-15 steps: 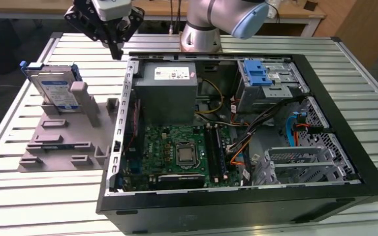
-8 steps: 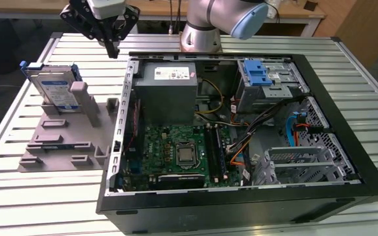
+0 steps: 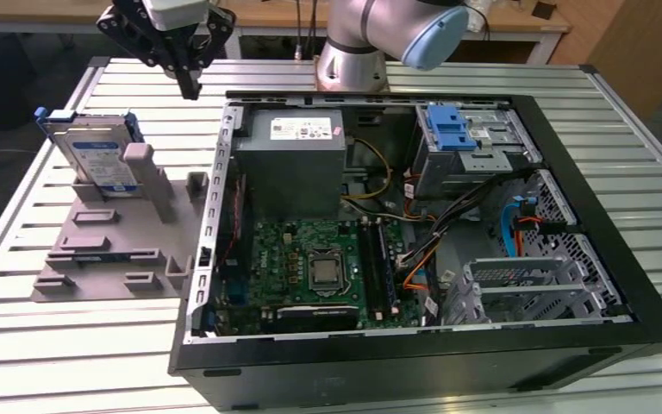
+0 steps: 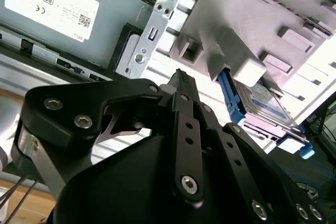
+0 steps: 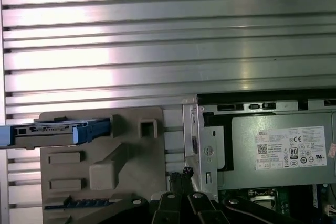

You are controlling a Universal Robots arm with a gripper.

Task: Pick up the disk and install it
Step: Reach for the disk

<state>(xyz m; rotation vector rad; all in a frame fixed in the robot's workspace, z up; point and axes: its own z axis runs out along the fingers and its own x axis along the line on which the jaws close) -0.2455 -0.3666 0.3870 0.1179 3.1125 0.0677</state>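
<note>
Over on the exterior view's left, the disk (image 3: 96, 159) stands on edge on the grey fixture block (image 3: 107, 246), label facing out, blue rails along its sides, leaning against an upright post. The block itself lies flat on the slatted metal table (image 3: 32, 345). In both wrist views the disk (image 4: 262, 106) (image 5: 52, 129) sits in the block's slot, nothing gripping it.

Moving right, the gripper (image 3: 190, 86) hangs in the air, well apart from the disk. Its black fingers (image 4: 181, 85) are pressed together into one point and hold nothing. In the first wrist view the tips sit over the strip of table between the block and the wall of the open computer case (image 3: 423, 362).

Further right, inside the case, there's the grey power-supply box (image 3: 296, 164), the green motherboard (image 3: 314, 259) below it, and a blue-fronted drive cage (image 3: 460, 129) at the far corner on the exterior view's right
</note>
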